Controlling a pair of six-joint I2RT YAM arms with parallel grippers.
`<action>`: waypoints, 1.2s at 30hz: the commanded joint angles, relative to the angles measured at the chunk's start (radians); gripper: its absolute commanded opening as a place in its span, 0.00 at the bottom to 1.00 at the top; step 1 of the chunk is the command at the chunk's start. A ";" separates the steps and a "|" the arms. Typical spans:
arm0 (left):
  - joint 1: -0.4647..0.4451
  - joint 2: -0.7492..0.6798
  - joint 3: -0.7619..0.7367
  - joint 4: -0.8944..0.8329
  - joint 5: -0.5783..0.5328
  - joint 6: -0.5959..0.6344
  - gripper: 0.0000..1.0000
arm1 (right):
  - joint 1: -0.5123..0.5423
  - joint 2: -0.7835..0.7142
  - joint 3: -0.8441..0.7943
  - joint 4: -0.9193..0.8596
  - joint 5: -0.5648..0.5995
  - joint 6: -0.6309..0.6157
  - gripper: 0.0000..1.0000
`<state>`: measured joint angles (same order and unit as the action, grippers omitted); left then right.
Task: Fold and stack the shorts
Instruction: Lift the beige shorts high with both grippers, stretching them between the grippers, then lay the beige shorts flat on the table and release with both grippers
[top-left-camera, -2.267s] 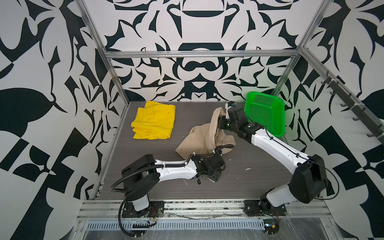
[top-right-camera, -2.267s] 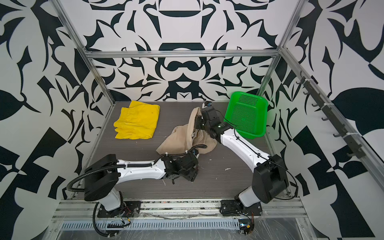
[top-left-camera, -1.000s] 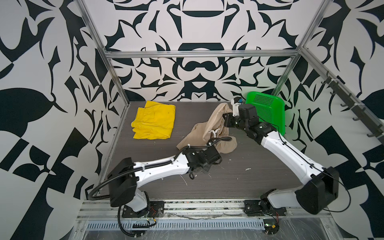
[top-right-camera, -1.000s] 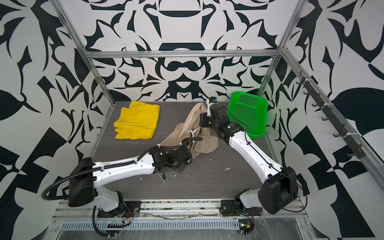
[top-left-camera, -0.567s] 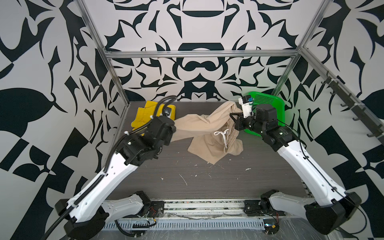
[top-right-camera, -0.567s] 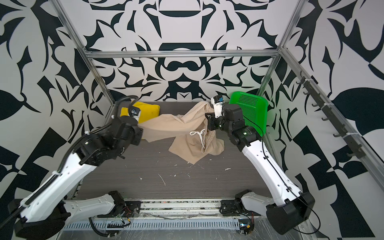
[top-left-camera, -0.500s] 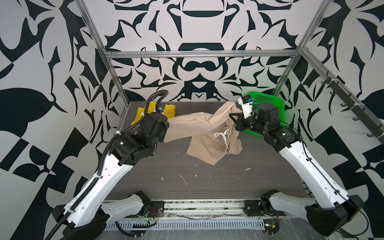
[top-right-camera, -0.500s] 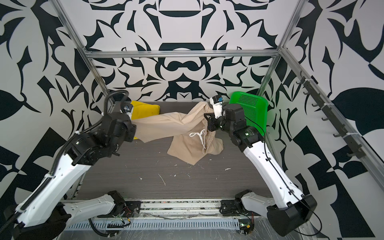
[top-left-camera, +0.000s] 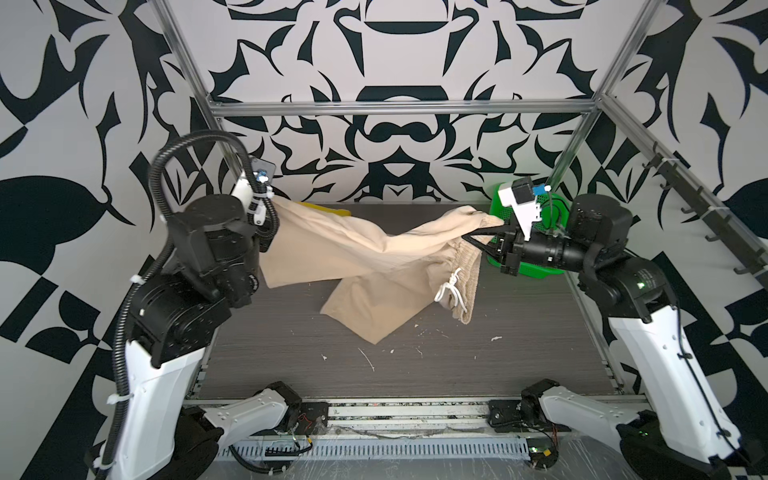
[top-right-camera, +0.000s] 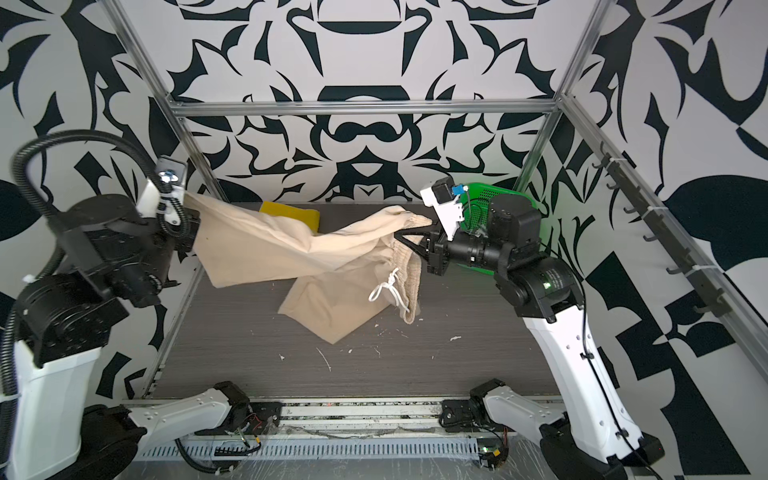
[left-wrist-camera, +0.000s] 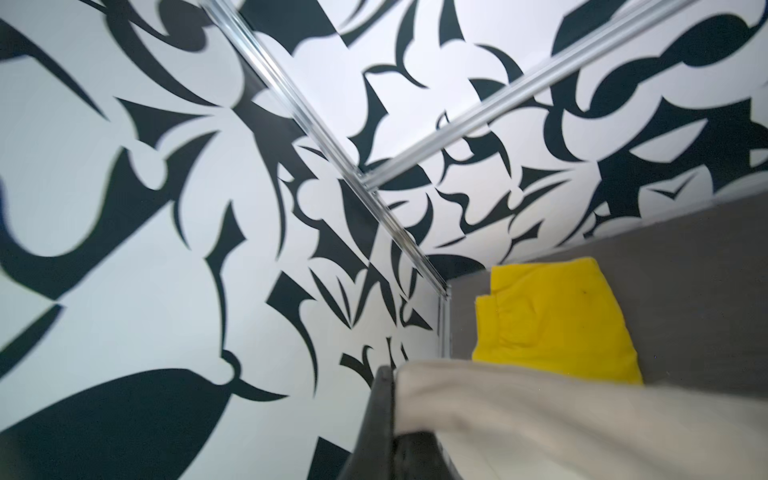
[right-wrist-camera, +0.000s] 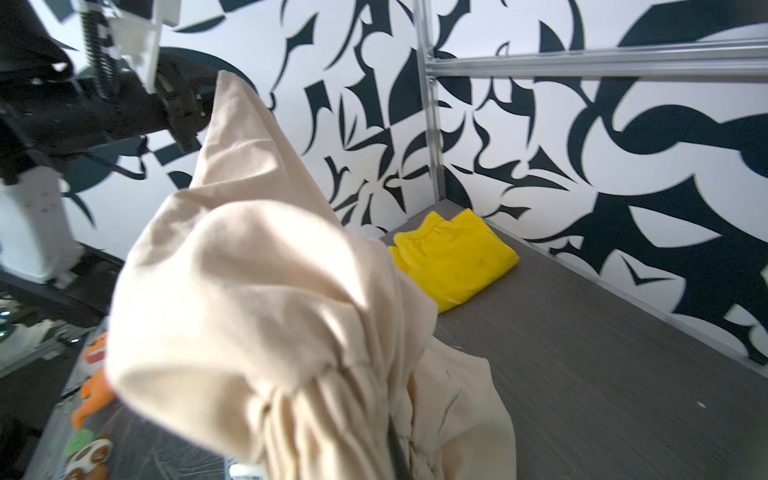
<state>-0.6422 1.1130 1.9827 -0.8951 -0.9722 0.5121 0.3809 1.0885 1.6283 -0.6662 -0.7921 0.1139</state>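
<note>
beige shorts (top-left-camera: 374, 257) are hanging stretched between two robot arms above the worktop (top-left-camera: 457, 365). the left gripper (top-right-camera: 192, 235) is clenching one leg end, while the right gripper (top-left-camera: 471, 239) is clamping the gathered waistband. the other leg is drooping toward the worktop, and the white drawstring (top-left-camera: 451, 289) is dangling beside it. yellow shorts (right-wrist-camera: 453, 266) are lying folded in the far left corner, partly hidden by the beige cloth in both top views. a green basket (top-right-camera: 486, 199) is sitting behind the right arm.
</note>
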 joint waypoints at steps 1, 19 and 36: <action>0.004 0.032 0.070 0.075 -0.034 0.182 0.04 | -0.002 0.024 0.118 0.000 -0.151 0.162 0.00; 0.398 0.665 0.248 0.015 0.644 -0.088 0.05 | -0.307 0.371 -0.276 0.205 -0.205 0.481 0.00; 0.258 1.277 0.514 0.140 0.770 -0.172 0.62 | -0.343 0.558 -0.254 0.011 0.375 0.279 0.70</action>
<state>-0.3725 2.4149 2.4638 -0.7742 -0.2131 0.3595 0.0341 1.7046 1.2957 -0.5842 -0.5751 0.4324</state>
